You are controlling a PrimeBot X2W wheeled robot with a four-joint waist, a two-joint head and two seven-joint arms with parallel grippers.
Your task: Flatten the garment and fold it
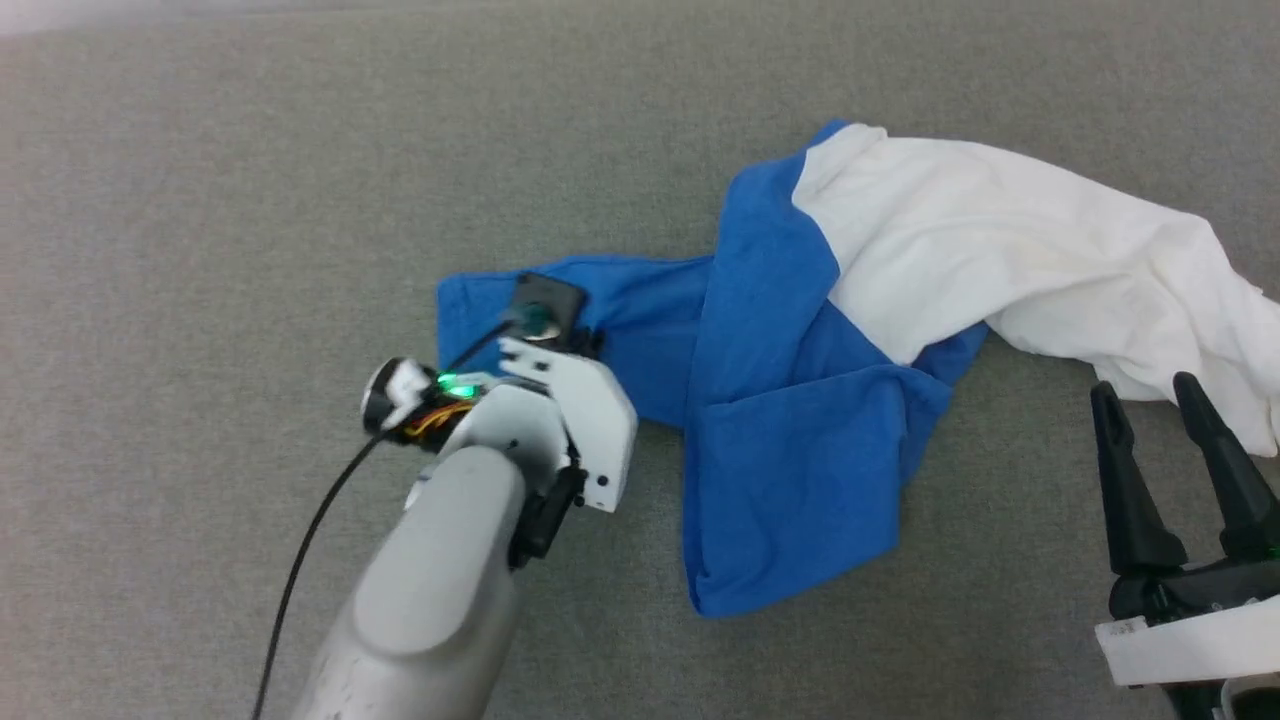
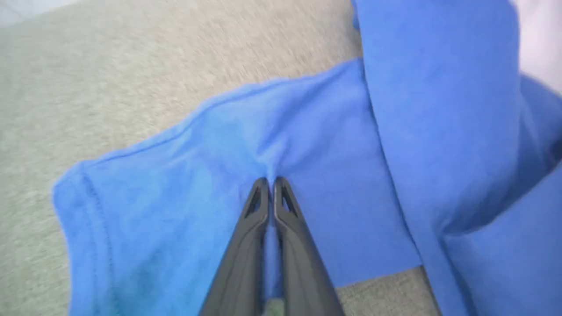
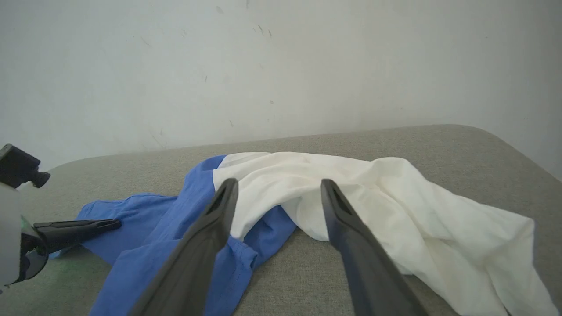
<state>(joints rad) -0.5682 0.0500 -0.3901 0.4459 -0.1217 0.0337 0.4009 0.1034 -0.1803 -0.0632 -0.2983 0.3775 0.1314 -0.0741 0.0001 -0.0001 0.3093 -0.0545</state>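
Grey woven cloth covers the counter (image 1: pixel 250 200), and the garment (image 1: pixel 1010 250) lies crumpled across its right half, nowhere near flat. The white body is bunched into soft ridges and trails off toward the right edge of the head view. The blue parts are heaped over one another in the middle. One broad blue band crosses diagonally on top, and a blue flap lies toward the near side. A blue sleeve (image 1: pixel 640 300) stretches out flat to the left, its stitched hem at the far left end.

The left tool (image 2: pixel 268 182) is down on that sleeve. Its two dark fingers are pressed together, with a small pucker of blue fabric pinched at the tips and a sliver of blue showing between them. It is clenched on the garment around the sleeve's middle, back from the hem. A black cable (image 1: pixel 300 560) runs off that arm's wrist, where a green light glows.

The right tool (image 1: pixel 1150 392) hangs at the near right with its fingers spread wide, gripping nothing. Its tips are close by the near edge of the white cloth; I cannot tell whether the outer finger brushes it. Behind the counter stands a pale wall (image 3: pixel 281 66).
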